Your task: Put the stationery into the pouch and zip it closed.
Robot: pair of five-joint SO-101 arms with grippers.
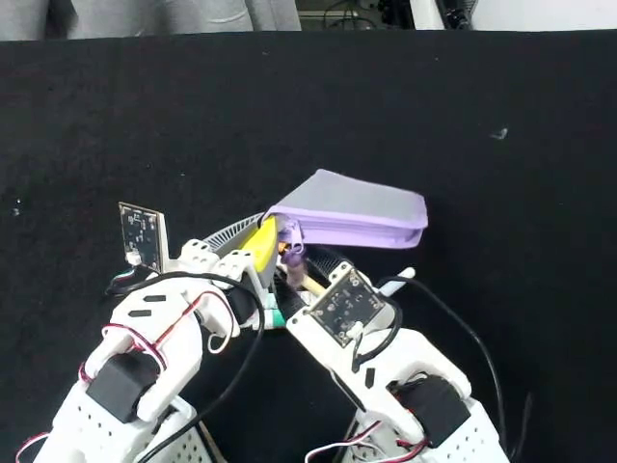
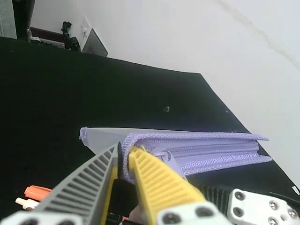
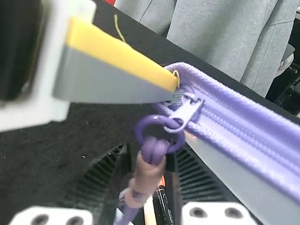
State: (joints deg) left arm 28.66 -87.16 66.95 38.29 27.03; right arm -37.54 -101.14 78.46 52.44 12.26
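Overhead cam looks down on the black cloth counter (image 1: 482, 116). Left wrist cam peers past the left hand (image 2: 124, 151) toward a white wall (image 2: 187, 47); right one hugs the right hand (image 3: 150, 161). All share the zipper corner of the purple fabric pouch (image 1: 357, 212).

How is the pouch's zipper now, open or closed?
Closed along the stretch in view: the teeth meet from the slider, which sits at the corner of the pouch held by the left gripper.
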